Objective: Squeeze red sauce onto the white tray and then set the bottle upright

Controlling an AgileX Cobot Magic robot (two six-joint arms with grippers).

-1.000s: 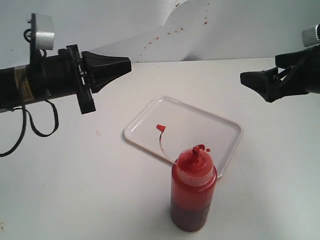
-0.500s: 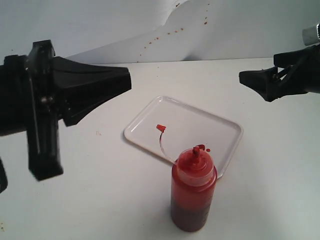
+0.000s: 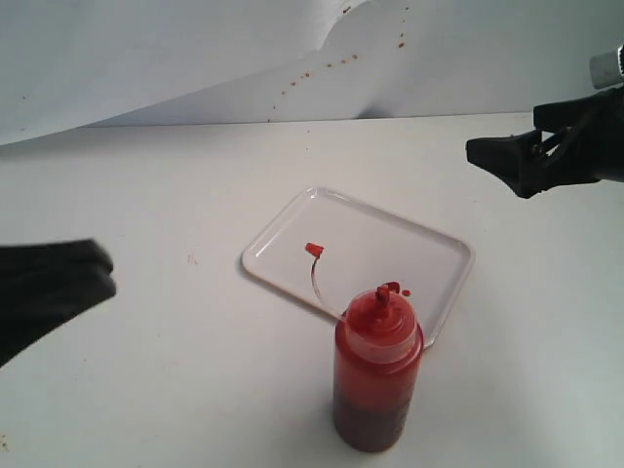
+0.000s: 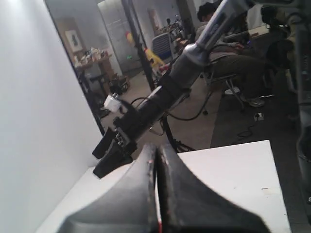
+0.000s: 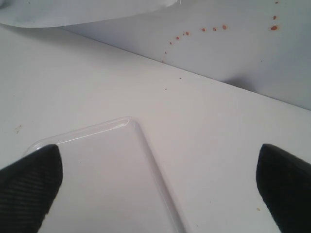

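On the white table (image 3: 175, 390), just in front of the white tray (image 3: 390, 244), the bottle (image 3: 377, 375) is seen standing upright. A few drops of red sauce (image 3: 398, 289) are seen on the tray beside the nozzle, and the small red cap (image 3: 313, 250) is held up in the air by its strap. The left gripper (image 4: 156, 167) is pressed together; the right gripper (image 3: 485, 152) is held wide apart above the table.
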